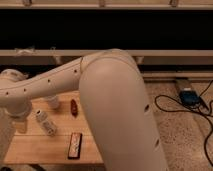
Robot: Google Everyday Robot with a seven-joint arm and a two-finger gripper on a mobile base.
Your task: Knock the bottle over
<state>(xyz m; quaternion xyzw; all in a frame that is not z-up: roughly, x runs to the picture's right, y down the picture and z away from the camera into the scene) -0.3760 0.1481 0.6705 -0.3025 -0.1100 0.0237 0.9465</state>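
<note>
The bottle (46,123) is small and whitish with a dark speckled label. It is on the left part of the wooden table (55,150). Its long axis runs diagonally, cap toward the back left, and I cannot tell whether it lies flat or leans. My arm's large white elbow fills the middle of the view, and its forearm reaches left. The gripper (20,124) hangs at the far left, just left of the bottle and close to it. A translucent white cup (52,102) stands behind the bottle.
A small red object (74,106) lies right of the cup. A dark flat bar-shaped packet (75,145) lies near the table's front edge. A dark shelf wall runs behind the table. A blue device (189,96) and black cables lie on the speckled floor at right.
</note>
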